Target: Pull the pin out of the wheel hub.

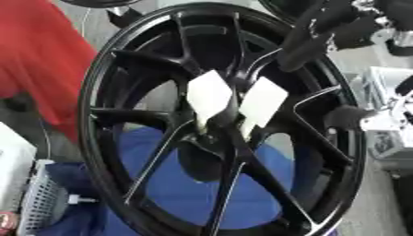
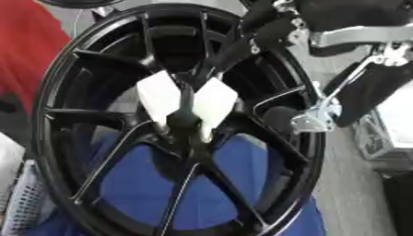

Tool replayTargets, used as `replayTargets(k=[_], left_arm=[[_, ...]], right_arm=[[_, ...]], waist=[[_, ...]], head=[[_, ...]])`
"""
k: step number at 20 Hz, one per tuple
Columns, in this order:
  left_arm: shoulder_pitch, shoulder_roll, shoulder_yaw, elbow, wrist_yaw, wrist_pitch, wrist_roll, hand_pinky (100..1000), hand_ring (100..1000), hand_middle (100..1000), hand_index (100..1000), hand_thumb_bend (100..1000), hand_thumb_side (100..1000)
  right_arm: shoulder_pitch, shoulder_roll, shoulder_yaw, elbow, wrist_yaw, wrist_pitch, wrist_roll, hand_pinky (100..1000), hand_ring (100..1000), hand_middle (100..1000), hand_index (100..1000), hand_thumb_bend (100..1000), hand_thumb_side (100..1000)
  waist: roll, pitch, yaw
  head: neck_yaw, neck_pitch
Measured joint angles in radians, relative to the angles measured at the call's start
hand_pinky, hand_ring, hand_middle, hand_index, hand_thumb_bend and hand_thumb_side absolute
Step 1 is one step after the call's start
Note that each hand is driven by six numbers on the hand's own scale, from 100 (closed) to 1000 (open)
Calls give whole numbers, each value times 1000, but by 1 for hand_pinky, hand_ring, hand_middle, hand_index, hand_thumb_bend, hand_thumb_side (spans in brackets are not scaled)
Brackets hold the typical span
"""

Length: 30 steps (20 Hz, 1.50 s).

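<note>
far left, a person's red sleeve (image 1: 36, 60) hangs close behind the rim, and low down there's a white mesh basket (image 1: 36, 203) with a small bolt-like thing (image 1: 80, 199) poking out of it. blue cloth (image 1: 185, 184) shows through the spokes. my left hand isn't anywhere in view.

centre now: the black wheel hub (image 1: 222, 120) lies flat on the blue cloth, filling almost everything. two white tabs (image 1: 211, 94) fan out from its middle like a v. i take these for the pin's flags, but i can't make out the pin's shaft itself, it's lost in the dark hub.

right side: my right hand (image 2: 278, 27) is up at the top of the rim, black fingers (image 1: 303, 46) draped over the rim edge and curled onto it, so it's grasping the wheel, not the pin. silver linkage (image 2: 322, 115) of my arm hangs just beside the rim on the right.

risks as i see them: pinching only a tab might tear or bend it without freeing the pin. and that sleeve is near enough to get bumped if the wheel swings.
</note>
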Motion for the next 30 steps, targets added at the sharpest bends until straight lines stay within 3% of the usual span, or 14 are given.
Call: replayTargets(k=[8,18,25,30], left_arm=[[-4,0,-3,0,4,1,-1,758,699,602,729,407,569],[-12,-9,-6,0,13,6,-7,759,701,604,729,408,569],[-19,-9,-5,0,21,5,-5,759,702,604,729,408,568],[-19,-9,-5,0,23,5,-5,759,702,604,729,408,568]], right_arm=[[-11,14,-1,0,-76,38,66,882,861,823,913,275,441],[-74,65,42,0,-79,100,85,884,861,819,914,257,447],[-106,89,64,0,-99,142,126,885,861,819,913,258,438],[-126,100,77,0,-102,161,144,885,862,815,907,268,419]], waist=[[-5,0,1],[-12,0,10],[-12,0,12],[-10,-1,8]], head=[[2,19],[3,47],[-19,81],[-34,89]])
